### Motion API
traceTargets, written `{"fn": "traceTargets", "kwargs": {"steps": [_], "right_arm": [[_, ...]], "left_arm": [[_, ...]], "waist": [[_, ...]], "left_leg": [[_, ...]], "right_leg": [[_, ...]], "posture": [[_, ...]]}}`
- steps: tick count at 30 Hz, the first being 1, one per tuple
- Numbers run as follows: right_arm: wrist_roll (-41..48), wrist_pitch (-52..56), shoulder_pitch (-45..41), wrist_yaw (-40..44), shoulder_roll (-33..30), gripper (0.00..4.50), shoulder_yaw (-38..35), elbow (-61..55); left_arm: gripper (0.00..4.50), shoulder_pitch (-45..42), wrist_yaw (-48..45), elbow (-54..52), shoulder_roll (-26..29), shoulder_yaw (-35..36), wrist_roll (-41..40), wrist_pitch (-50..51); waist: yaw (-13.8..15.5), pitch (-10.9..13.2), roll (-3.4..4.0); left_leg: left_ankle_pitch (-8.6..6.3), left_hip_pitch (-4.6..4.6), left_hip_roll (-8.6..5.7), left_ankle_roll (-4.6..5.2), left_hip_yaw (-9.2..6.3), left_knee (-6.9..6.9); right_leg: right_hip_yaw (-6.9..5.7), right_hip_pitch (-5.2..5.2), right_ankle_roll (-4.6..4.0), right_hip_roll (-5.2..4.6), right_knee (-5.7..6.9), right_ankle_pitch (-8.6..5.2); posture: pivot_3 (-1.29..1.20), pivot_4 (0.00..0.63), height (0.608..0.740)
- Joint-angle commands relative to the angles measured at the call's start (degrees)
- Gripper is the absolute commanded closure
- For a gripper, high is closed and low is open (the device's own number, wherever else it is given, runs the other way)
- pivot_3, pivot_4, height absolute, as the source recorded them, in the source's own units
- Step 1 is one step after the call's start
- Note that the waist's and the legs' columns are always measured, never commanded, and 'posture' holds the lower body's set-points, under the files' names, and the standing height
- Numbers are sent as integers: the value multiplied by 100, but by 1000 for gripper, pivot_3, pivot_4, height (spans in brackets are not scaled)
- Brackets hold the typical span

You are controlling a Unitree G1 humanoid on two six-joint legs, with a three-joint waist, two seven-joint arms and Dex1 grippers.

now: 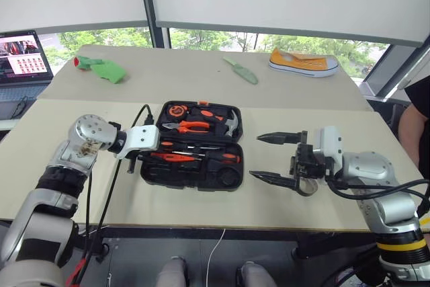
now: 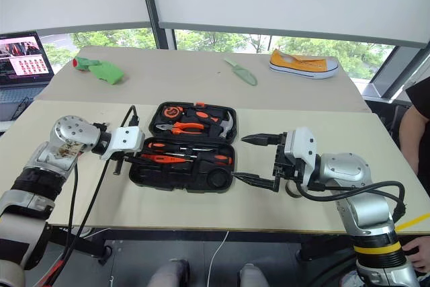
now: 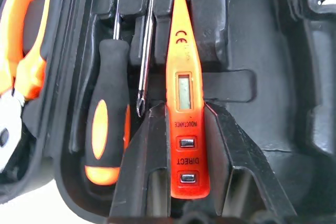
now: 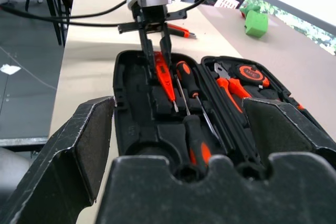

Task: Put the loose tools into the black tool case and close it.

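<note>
One open case [image 1: 191, 174] lying on the beige table [image 1: 60, 166]

Left gripper [image 3: 189, 145] is pinching one orange tester [image 3: 185, 93] inside it beside two screwdrivers [image 4: 197, 142]; right gripper [image 1: 274, 158] is hovering spread nearby. Windows are lining the room.

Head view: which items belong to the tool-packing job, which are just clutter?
Job:
- black tool case, open
- orange tester screwdriver, in the left gripper
- black-handled screwdrivers in case

Clutter:
- green trowel
- yellow shoe
- green object
- laptop
</note>
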Motion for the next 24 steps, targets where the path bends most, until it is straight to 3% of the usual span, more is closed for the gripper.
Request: {"fn": "traceTargets", "kwargs": {"steps": [1, 17, 18, 19, 24], "right_arm": [[131, 121, 25, -76, -92, 0, -164, -247], [146, 251, 43, 17, -139, 0, -114, -309], [145, 253, 41, 15, -135, 0, -110, -304], [145, 253, 41, 14, -130, 0, -106, -297], [140, 256, 76, 33, -137, 0, -100, -275]], "left_arm": [[4059, -184, -133, 314, 33, -146, 315, -406], [4059, -388, -162, 795, -225, -166, 457, -426], [3054, -395, -200, 864, -224, -59, 326, -517], [2865, -404, -260, 925, -233, 63, 169, -560], [1097, -585, -602, 1210, -443, 977, -962, -318]], "waist": [[-1, 0, 0], [0, -1, 1], [0, -1, 1], [0, -1, 1], [-7, 0, 0]], "left_leg": [[0, 0, 0, 0, 0, 3], [1, 2, -1, 1, -3, 20], [1, 2, -1, 1, -4, 22], [1, 2, -1, 1, -5, 24], [1, 0, -1, 2, -7, 26]], "right_leg": [[1, 2, 2, 0, 0, 1], [2, 3, 4, -1, 27, 2], [2, 2, 4, -1, 33, 1], [2, 0, 3, -1, 37, 1], [2, -5, 2, 0, 43, 0]], "posture": [[0, 150, 740], [0, 150, 740], [0, 150, 740], [0, 150, 740], [0, 150, 740]]}}
